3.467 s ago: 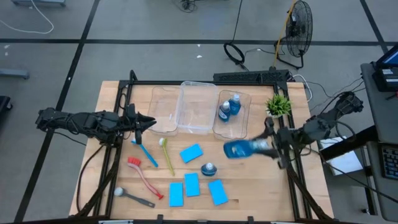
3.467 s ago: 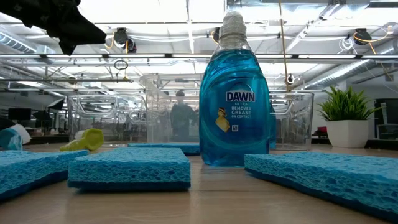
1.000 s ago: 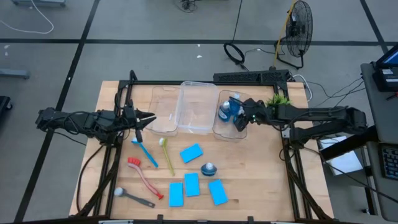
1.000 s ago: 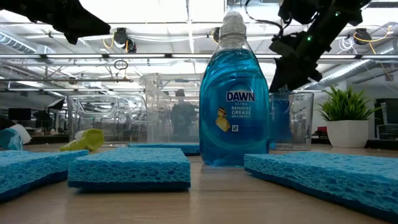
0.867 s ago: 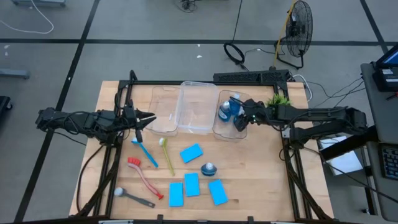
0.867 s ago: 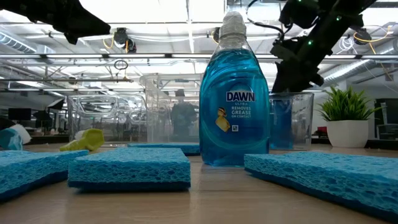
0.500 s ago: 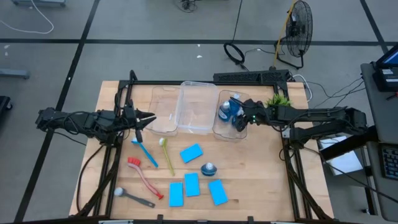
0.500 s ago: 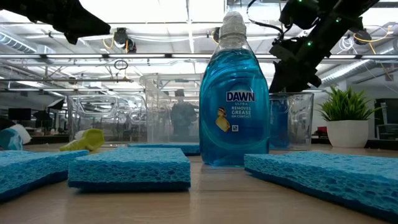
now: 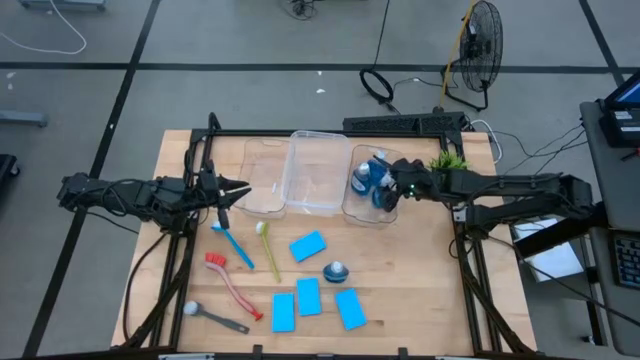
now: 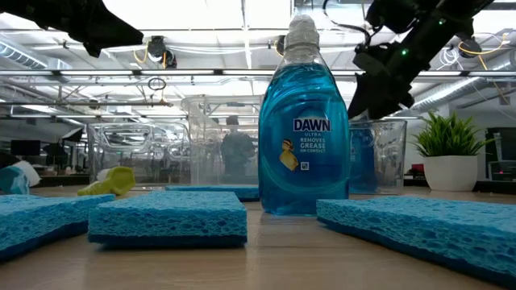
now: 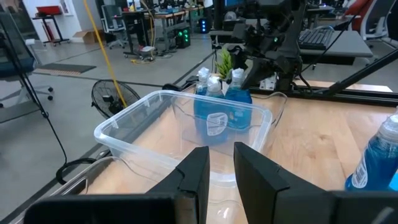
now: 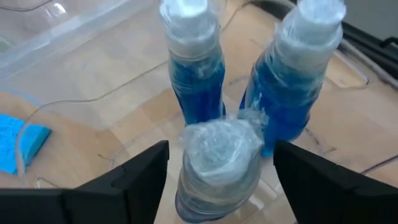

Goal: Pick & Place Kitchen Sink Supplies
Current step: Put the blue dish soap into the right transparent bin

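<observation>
My right gripper (image 9: 386, 194) hangs open over the right clear bin (image 9: 352, 208). In the right wrist view its fingers stand on either side of a blue-liquid bottle's pale cap (image 12: 221, 144) with gaps, touching nothing. Two more bottles (image 12: 193, 68) (image 12: 298, 74) stand upright behind it in the bin. A fourth bottle (image 9: 335, 271) stands on the table among several blue sponges (image 9: 307, 245). The blue (image 9: 232, 245), yellow-green (image 9: 268, 250), red (image 9: 230, 282) and grey-black (image 9: 215, 317) brushes lie flat on the table's left part. My left gripper (image 9: 232, 195) waits slightly open above the left side.
Two more clear bins (image 9: 262, 175) (image 9: 315, 172) stand left of the filled one along the far side. A small green potted plant (image 9: 447, 167) sits at the far right corner, just beyond my right arm. Bare wood shows on the table's right part (image 9: 420, 280).
Some seconds ago my right gripper held a bottle level over the table's right part. It has since swung toward the far side and left, over the right bin. That bottle now stands upright in the bin. In the last second my left arm has kept nearly still, while my right arm moves slowly and its gripper opens.
</observation>
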`<state>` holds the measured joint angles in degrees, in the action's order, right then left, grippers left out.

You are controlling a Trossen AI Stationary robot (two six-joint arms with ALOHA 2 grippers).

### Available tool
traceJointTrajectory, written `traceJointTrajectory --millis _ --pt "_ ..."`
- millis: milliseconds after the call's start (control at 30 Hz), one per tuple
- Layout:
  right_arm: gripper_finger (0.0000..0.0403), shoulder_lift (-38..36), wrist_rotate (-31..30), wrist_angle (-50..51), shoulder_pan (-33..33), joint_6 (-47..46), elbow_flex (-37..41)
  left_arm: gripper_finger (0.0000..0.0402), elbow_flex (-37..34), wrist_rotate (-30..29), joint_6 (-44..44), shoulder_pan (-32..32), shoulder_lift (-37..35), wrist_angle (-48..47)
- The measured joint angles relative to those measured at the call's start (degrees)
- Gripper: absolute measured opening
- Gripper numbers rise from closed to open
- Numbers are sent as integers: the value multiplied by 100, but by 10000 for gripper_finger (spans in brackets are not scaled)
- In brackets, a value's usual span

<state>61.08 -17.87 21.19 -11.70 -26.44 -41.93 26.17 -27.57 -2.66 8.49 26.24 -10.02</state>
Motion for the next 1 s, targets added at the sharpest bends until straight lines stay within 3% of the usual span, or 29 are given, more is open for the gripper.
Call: traceJointTrajectory --millis 267,500,767,1000 --pt "292 -595 0 -125 0 240 0 77 0 0 -2 0 1 0" --pt "292 -1101 39 -881 104 725 0 77 0 0 -6 0 0 0" --pt "293 -1303 1195 -2075 458 1377 0 77 0 2 -41 0 1 -4" --pt "293 -1235 1907 -2488 993 1592 -2 77 0 3 -85 0 0 -11"
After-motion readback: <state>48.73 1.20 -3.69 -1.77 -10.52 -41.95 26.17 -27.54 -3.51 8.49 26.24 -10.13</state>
